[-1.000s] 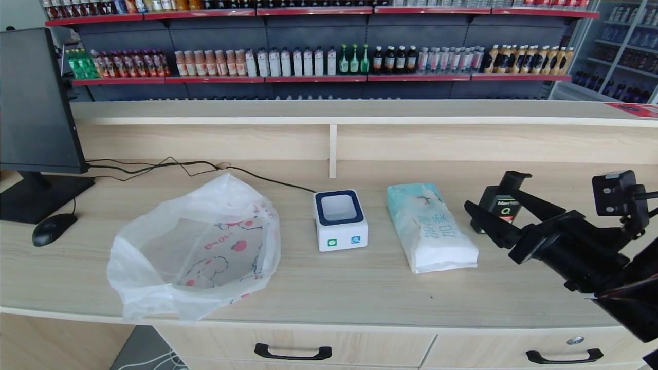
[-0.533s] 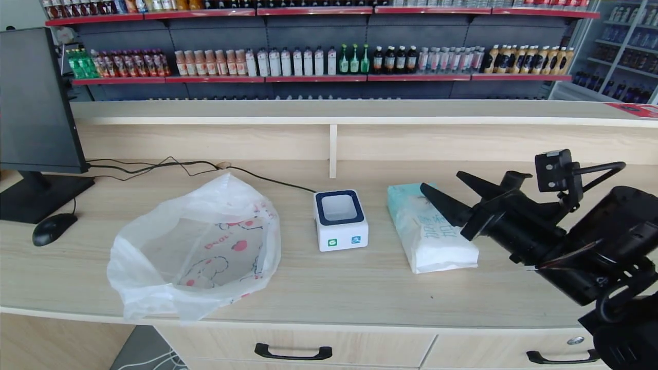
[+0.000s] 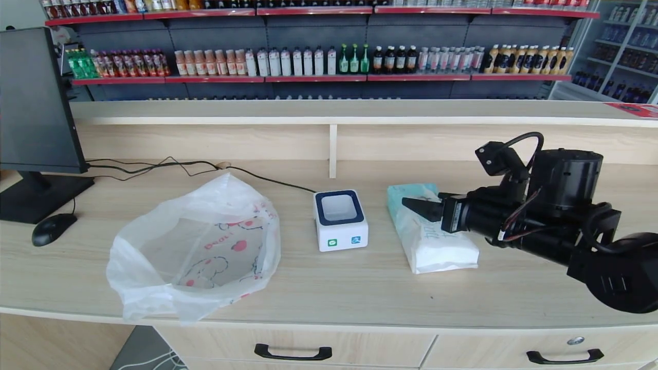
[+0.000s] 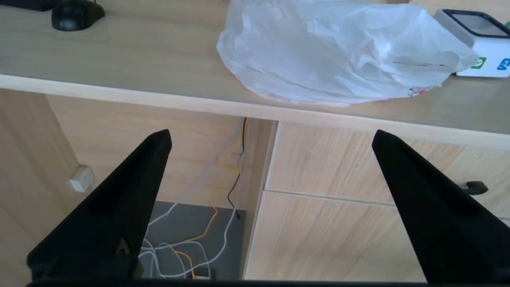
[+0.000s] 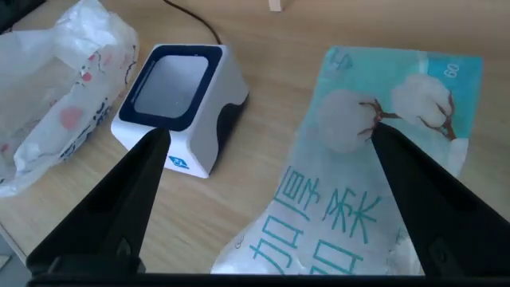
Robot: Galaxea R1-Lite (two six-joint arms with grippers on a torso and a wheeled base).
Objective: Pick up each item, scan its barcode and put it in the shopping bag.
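Note:
A teal and white tissue pack (image 3: 429,231) lies flat on the wooden counter (image 3: 329,288), right of the white barcode scanner (image 3: 340,219). My right gripper (image 3: 421,208) hangs just over the pack's far half, pointing toward the scanner. In the right wrist view its fingers (image 5: 119,207) are spread wide, one beside the pack (image 5: 374,183) and one over it, with nothing held; the scanner (image 5: 179,104) lies beyond. The translucent shopping bag (image 3: 198,246) lies open on the left. My left gripper (image 4: 271,137) is open, low in front of the counter edge, below the bag (image 4: 335,48).
A monitor (image 3: 36,103), a black mouse (image 3: 53,228) and cables (image 3: 154,167) take up the counter's far left. A raised ledge (image 3: 329,110) runs along the back. Drawers with black handles (image 3: 293,352) sit under the front edge.
My right arm has swung left from the counter's right end to above the tissue pack, and the wrist has rolled. It now covers the black box that stood behind the pack.

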